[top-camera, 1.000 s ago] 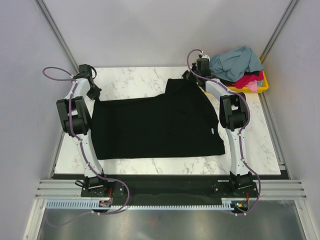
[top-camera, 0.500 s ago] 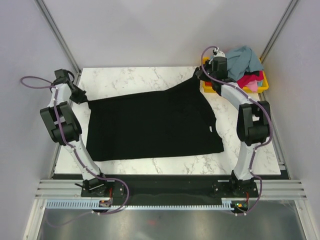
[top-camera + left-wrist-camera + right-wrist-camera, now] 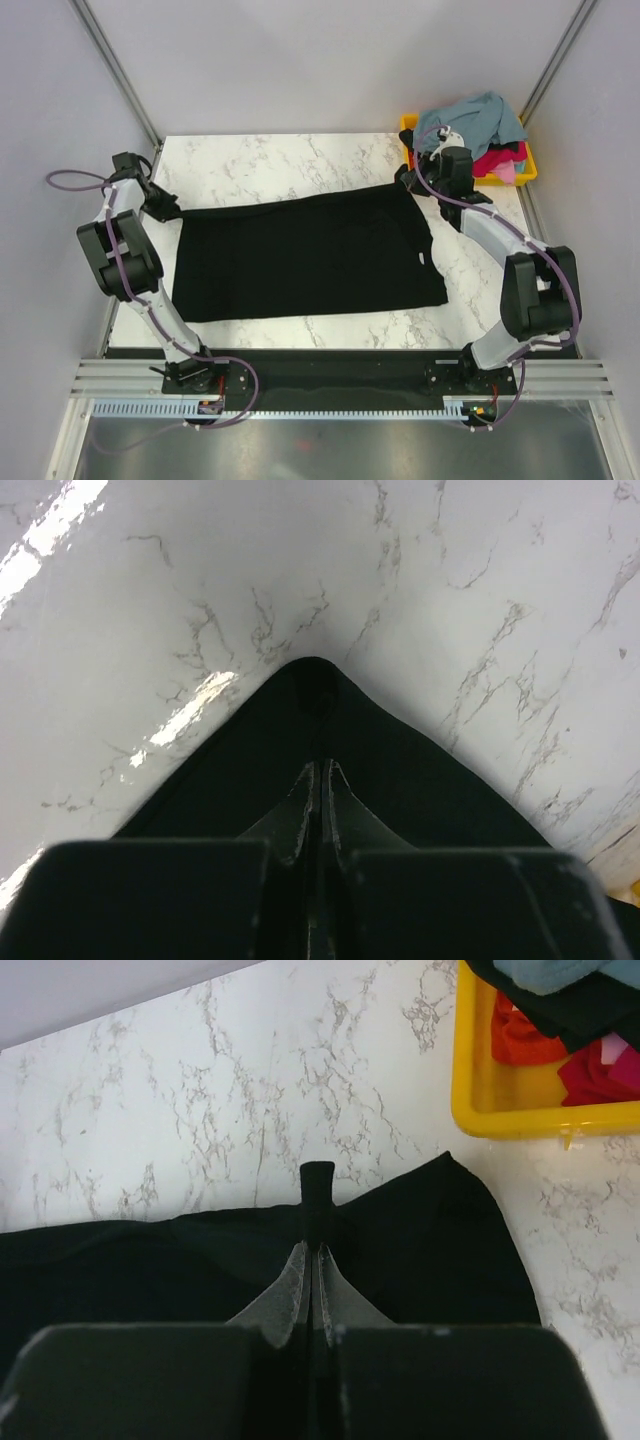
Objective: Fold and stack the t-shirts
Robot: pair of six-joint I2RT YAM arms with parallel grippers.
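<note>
Nearest you, the near hem of the black t-shirt (image 3: pixel 310 255) lies on the counter (image 3: pixel 280 160) much as it did a second ago. The change is all along the far edge.

A second ago that edge rose in a hump toward the far right, with the two arms closer together. Both arms have since swung outward, and the far edge now runs almost straight from one far corner to the other. The body of the cloth looks flat and fairly smooth.

Your left fingers (image 3: pixel 300 802) are pressed together on the far-left corner. In the left wrist view the cloth comes to a point just beyond the tips, with bare marble around it. Your right fingers (image 3: pixel 296 1282) are likewise pinching the far-right corner, and a small tab of black cloth pokes out past the tips.

Beyond the right corner, near but apart from it, sits the yellow bin (image 3: pixel 527 176) holding the other shirts (image 3: pixel 480 112). These are grey-blue on top with red and pink below, none of them folded yet.

For the task, I judge that the spreading step is about done. The shirt is laid open and tensioned, so no fold has begun, but you are set up for one. Watch the right corner as you move, since it is close enough to the bin to snag the rim.
</note>
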